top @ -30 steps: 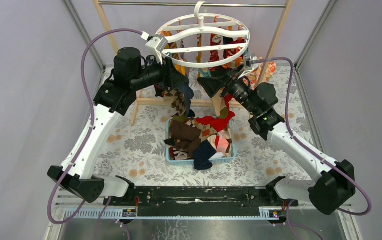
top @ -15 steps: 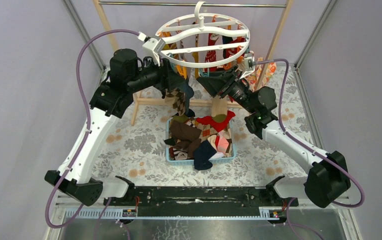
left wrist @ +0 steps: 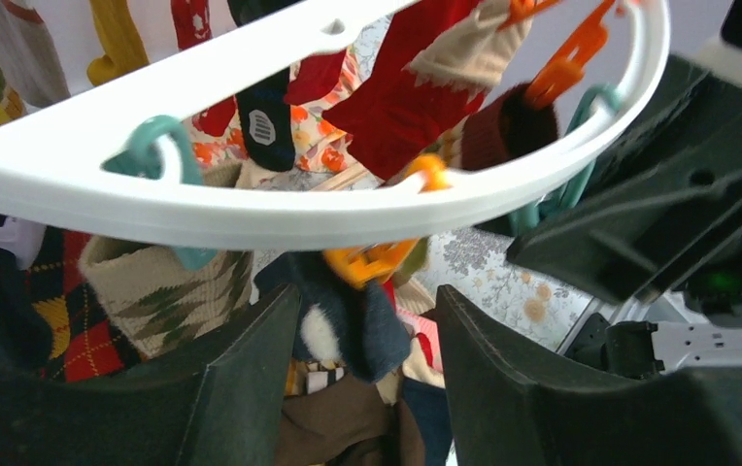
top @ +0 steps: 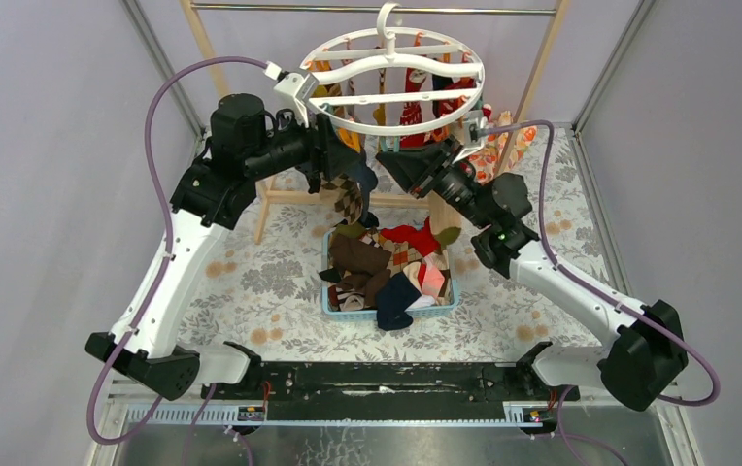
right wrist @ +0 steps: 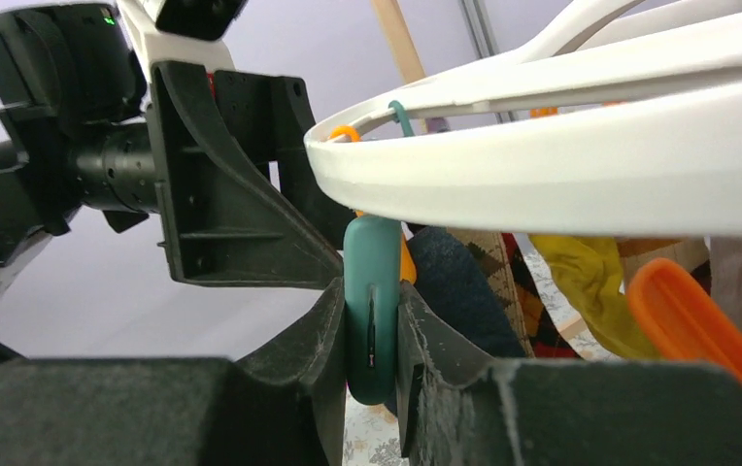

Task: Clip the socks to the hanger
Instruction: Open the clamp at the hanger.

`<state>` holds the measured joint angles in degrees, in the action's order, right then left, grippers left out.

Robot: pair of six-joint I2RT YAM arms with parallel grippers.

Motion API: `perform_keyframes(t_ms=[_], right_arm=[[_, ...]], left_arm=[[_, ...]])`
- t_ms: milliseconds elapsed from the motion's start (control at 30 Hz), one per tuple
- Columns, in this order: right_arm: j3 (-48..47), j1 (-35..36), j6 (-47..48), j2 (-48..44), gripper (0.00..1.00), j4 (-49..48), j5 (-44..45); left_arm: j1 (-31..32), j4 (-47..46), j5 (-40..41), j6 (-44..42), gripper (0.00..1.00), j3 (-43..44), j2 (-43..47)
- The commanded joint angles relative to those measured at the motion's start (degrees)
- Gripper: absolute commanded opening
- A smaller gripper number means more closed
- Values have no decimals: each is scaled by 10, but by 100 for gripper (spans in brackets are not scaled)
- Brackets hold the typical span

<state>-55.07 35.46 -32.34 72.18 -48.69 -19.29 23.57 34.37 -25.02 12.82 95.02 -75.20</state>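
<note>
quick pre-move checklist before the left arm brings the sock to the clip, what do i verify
1. Right gripper pinching the teal clip: ok, both fingers pressed on it.
2. Clip mouth open: cannot tell, hidden.
3. Navy sock between the left gripper fingers: ok; not clamped, fingers are open.
4. Sock edge inside the clip: cannot tell, it sits behind it.
5. Hanger hooked on the rod: ok.
</note>
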Motion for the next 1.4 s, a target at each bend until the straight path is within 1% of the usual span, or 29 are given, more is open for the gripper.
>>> perform_keyframes(t_ms=[0,67,133,267,500,567,700,800,900,933,1000,1100,1167,1367], right_arm=[[-39,66,116,-3,15,27,87],[-48,85,137,11,14,22,113],[-59,101,156,27,13,20,134],[-80,126,174,56,11,9,164],[-116,161,207,95,10,21,209],[-113,163,207,95,10,19,220],[-105,163,208,86,10,16,232],[-107,163,210,83,10,21,232],[-108,163,216,79,10,26,233],[-108,163,216,79,10,27,234],[-108,163,216,79,9,29,234],[-108,163,213,82,9,30,237],[-107,163,212,85,9,30,239],[-111,166,213,88,7,34,252]], left_arm=[[2,5,4,33,66,45,12],[2,10,-12,46,74,58,10],[1,12,-29,64,78,66,10],[1,10,-38,89,78,70,8],[1,-7,-33,106,77,75,-3],[2,-2,-3,81,76,84,4],[2,26,100,12,75,83,31],[2,41,164,-20,75,48,55],[1,36,183,-24,75,4,81],[1,34,180,-19,75,-7,88],[2,16,148,0,76,-21,98],[1,-7,57,31,79,-20,95],[2,-12,23,53,79,-3,77],[2,-38,20,70,79,35,35]])
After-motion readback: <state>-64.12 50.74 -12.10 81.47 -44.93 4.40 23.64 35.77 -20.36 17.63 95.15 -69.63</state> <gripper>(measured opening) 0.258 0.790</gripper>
